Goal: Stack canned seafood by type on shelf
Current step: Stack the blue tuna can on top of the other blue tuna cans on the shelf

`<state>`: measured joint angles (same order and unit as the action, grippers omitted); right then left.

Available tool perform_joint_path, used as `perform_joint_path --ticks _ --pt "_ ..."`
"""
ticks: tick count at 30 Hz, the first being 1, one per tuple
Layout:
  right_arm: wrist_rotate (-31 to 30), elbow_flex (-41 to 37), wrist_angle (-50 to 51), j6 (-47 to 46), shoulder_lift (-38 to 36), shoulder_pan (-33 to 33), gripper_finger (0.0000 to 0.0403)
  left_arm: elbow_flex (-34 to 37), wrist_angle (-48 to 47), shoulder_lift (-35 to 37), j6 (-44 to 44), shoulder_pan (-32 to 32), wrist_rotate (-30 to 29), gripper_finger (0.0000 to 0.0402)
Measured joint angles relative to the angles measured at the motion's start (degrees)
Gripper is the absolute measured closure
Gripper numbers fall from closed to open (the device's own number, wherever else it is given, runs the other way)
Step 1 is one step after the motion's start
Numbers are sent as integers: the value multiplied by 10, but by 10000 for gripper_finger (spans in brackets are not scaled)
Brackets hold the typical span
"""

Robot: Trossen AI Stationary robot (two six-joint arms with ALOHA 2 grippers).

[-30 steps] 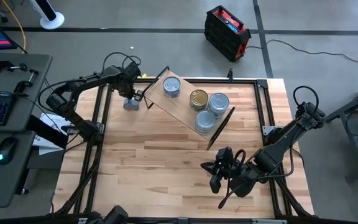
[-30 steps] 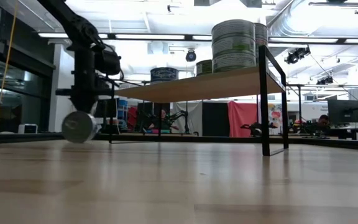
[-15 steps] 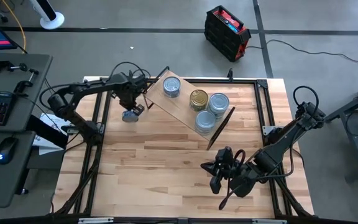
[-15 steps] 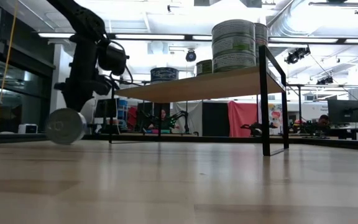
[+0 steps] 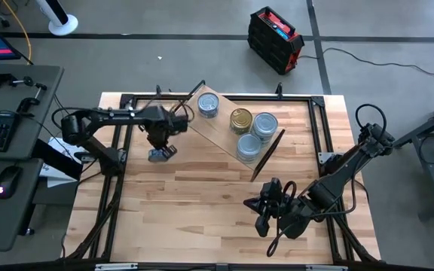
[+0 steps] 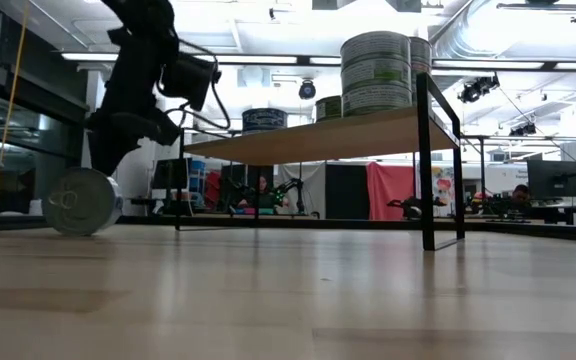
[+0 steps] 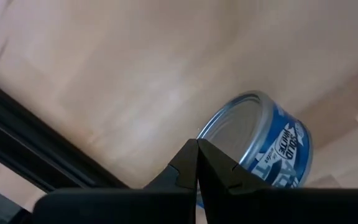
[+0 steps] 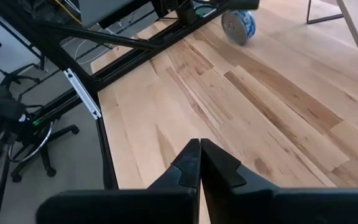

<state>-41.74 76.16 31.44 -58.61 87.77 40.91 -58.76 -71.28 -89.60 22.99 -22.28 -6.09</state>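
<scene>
- The left gripper has its fingers pressed together right over a blue tin lying on its edge on the table, beside the shelf.
- The shelf carries more than four tins.
- The right gripper waits, fingers together, near the front edge.
- The low view shows the tin's round face.

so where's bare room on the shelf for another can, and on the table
On the shelf, bare board lies between the lone blue can and the clustered gold can and blue stacks; that far end is crowded. The table is bare from the tipped can by the left gripper to the right gripper.
</scene>
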Motion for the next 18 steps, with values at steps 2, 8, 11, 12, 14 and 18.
perform_joint_path --ticks 2,8,11,12,14,18 --pt "0 0 0 6 0 0 403 0 -3 0 20 36 0 401" --pt "0 0 3 20 0 0 403 0 -3 0 87 152 0 401" --pt "0 0 6 28 0 0 403 0 -3 0 133 212 1 401" --pt "0 0 6 31 0 0 403 0 -3 0 148 231 2 401" --pt "0 0 7 36 0 0 403 0 -3 0 170 268 5 401" --pt "0 0 19 36 0 0 403 0 -3 0 177 320 7 401"
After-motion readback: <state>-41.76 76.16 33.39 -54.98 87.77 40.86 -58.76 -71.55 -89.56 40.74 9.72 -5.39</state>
